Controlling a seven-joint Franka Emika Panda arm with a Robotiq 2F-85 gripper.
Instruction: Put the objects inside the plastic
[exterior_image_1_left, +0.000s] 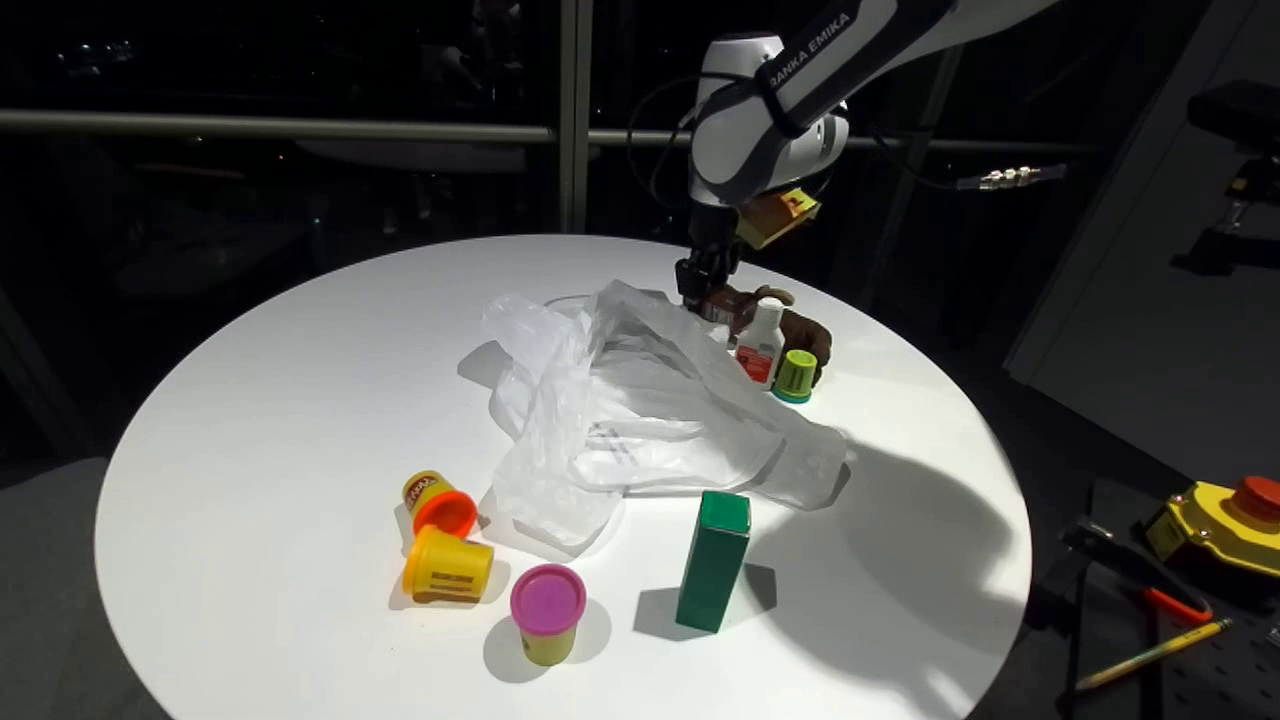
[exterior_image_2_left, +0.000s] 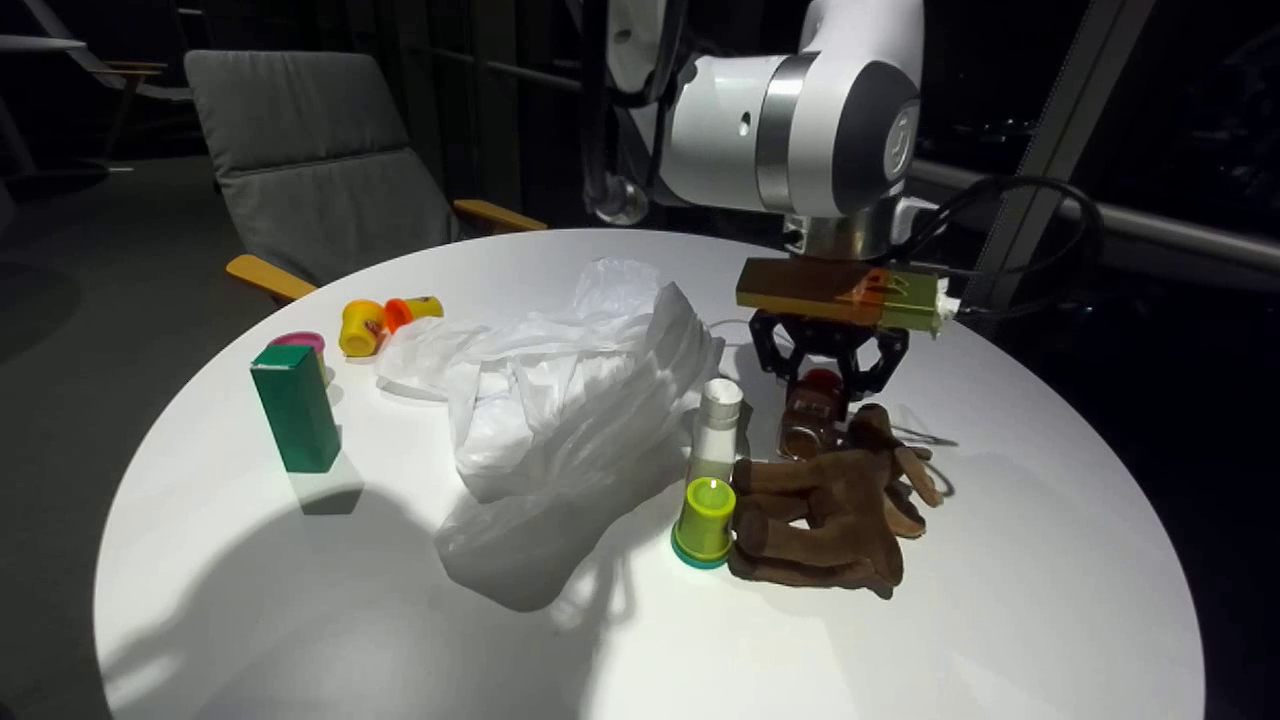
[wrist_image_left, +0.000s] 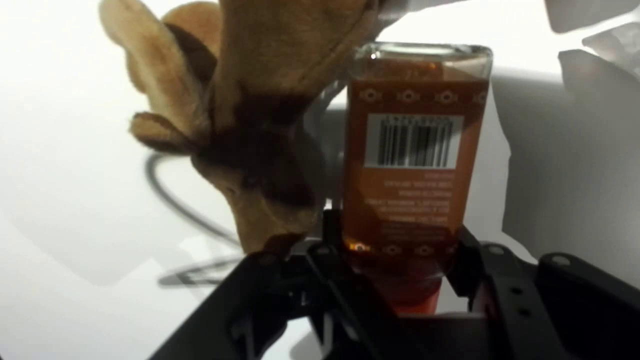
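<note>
The jaws are clenched on a brown bottle (wrist_image_left: 410, 190), pressing it from both sides, with its red cap (exterior_image_2_left: 820, 382) up between them; whether its base rests on the counter (exterior_image_2_left: 1010, 580) I cannot tell. That bottle is outside the white plastic bag (exterior_image_1_left: 640, 410), which lies crumpled near the jaws. Just beside the jaws sprawls a brown plush toy (exterior_image_2_left: 840, 500). A white bottle (exterior_image_1_left: 762, 342) stands upright near the jaws, between bag and toy, and an upside-down lime tub (exterior_image_2_left: 708, 515) sits just beside it, a little farther from the jaws. Well apart from the jaws, across the bag from them, are an upright green box (exterior_image_1_left: 714, 565), an upright purple-lidded tub (exterior_image_1_left: 548, 615), an orange-lidded yellow tub (exterior_image_1_left: 438, 505) and another yellow tub (exterior_image_1_left: 450, 565), these last two on their sides and close together.
</note>
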